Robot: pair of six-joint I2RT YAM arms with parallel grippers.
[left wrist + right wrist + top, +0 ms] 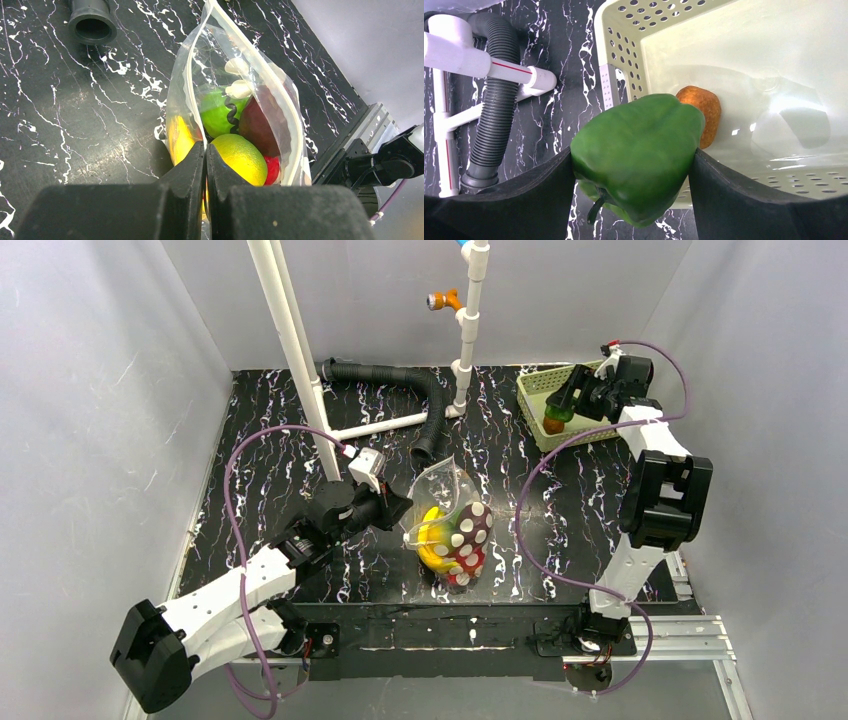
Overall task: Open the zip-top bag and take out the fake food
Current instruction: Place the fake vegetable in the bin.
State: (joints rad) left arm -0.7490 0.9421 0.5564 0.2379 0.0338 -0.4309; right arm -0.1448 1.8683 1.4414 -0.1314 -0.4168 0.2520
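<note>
The clear dotted zip-top bag (455,525) lies open mid-table. My left gripper (398,508) is shut on its near lip (186,95), the mouth gaping in the left wrist view. Inside are a yellow lemon (240,157), a green ball (216,112), a dark red apple (262,127), a yellow banana (179,140) and a red piece (272,169). My right gripper (562,405) is shut on the green pepper (639,150) and holds it over the left end of the green basket (619,60). An orange-brown piece (701,112) lies in the basket.
A white pipe frame (300,350) and a black corrugated hose (420,400) stand at the back. The basket (545,390) is at the back right. The hose's open end (92,22) lies just beyond the bag.
</note>
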